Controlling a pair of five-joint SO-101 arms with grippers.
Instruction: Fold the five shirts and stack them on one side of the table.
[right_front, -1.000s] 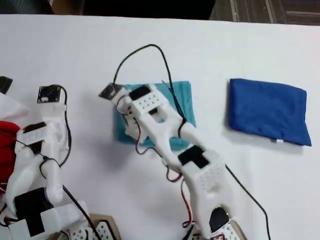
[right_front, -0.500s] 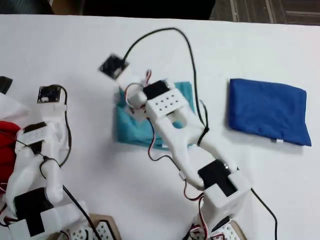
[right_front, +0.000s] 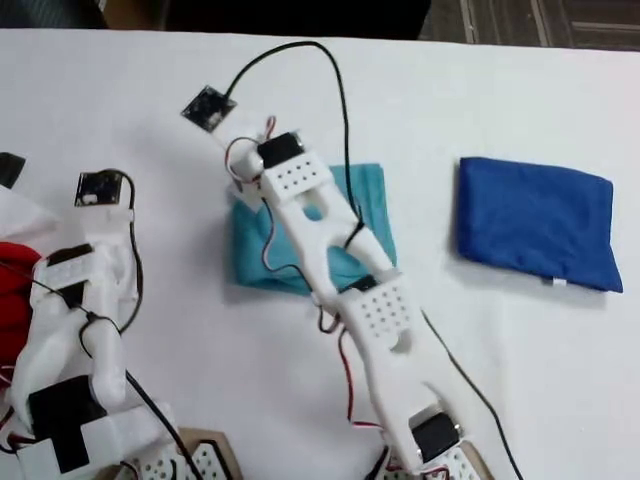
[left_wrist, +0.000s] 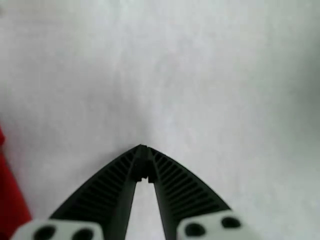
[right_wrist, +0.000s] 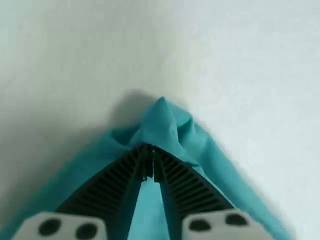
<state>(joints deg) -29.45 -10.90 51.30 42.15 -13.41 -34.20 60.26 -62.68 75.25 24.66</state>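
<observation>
Your right gripper (right_wrist: 148, 152) is clamped on the far-left corner of the teal shirt (right_front: 368, 210), lying mid-table left of the folded blue shirt (right_front: 535, 222). Your left gripper (left_wrist: 143, 150) has fingers together on nothing, over white table (left_wrist: 200, 75) beside the red shirt (left_wrist: 10, 200)

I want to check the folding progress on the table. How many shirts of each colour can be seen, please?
teal shirt: 1
blue shirt: 1
red shirt, partly hidden at the table edge: 1
Total: 3
</observation>
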